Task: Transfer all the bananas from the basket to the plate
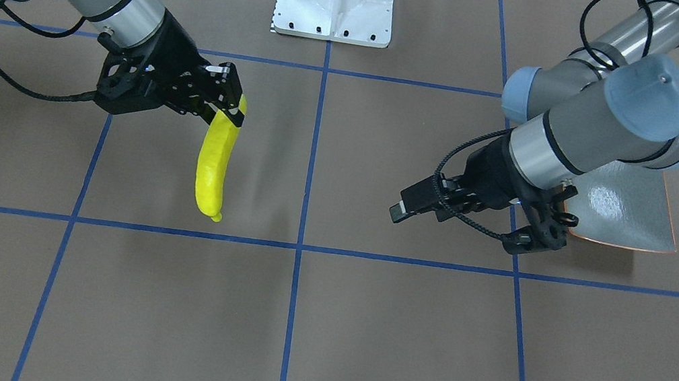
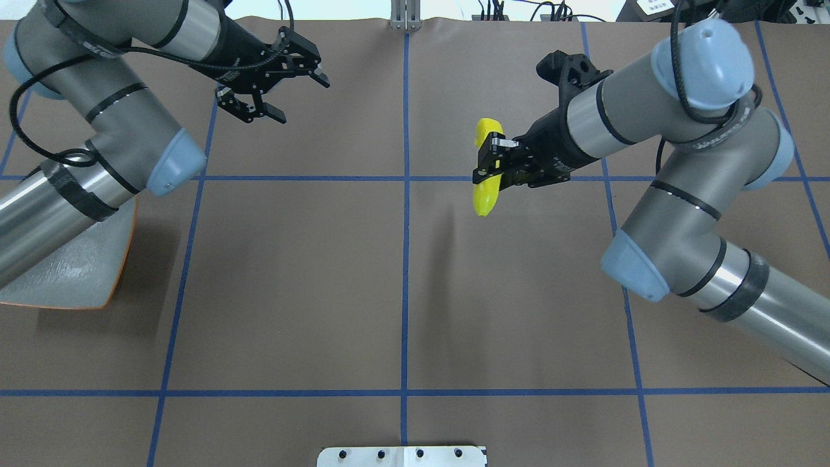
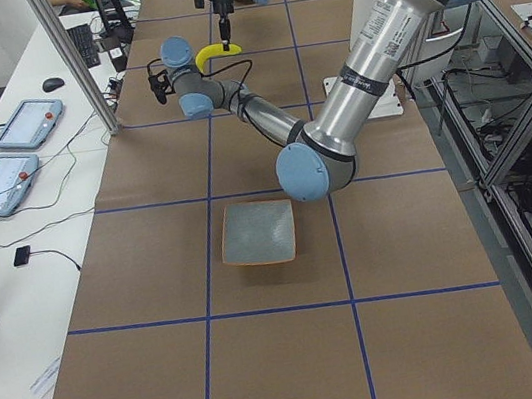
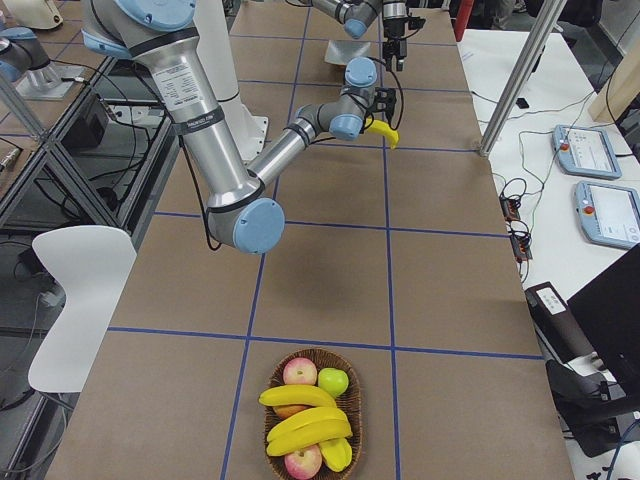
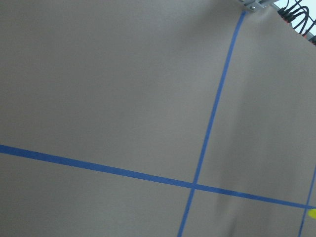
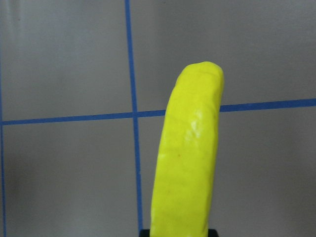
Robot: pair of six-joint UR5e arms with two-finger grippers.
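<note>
The banana (image 1: 213, 164) hangs in the air over the bench (image 2: 402, 292), near the middle line and toward the operators' side. The right claw (image 1: 228, 110) is clenched on it close to its upper end, so most of its length swings free below the grip.

The left claw (image 2: 299, 96) is released, its jaws spread, and it holds nothing. It is well apart from the banana, across the centre tape line. The step in hand is judged to be the carry toward the plate (image 3: 260, 259), probably by hand-over to the left claw.

- Keep the right grip firm. The glossy skin and the end-grip favour slipping or pivoting.
- Move slowly, because the free end may swing.
- For a hand-over, present the free middle of the banana between the spread jaws. Release only after the left claw has closed.

The plate lies on the bench at the robot's left end, with the left arm (image 2: 45, 207) above part of it. Its upcurved rim calls for a low, flat release inside the edge.

The basket (image 4: 356, 400), with more bananas (image 4: 300, 397) and apples (image 4: 300, 372), sits at the opposite end near the bench edge. Between the two claws the bench shows only blue tape lines, which gives open room for travel.
</note>
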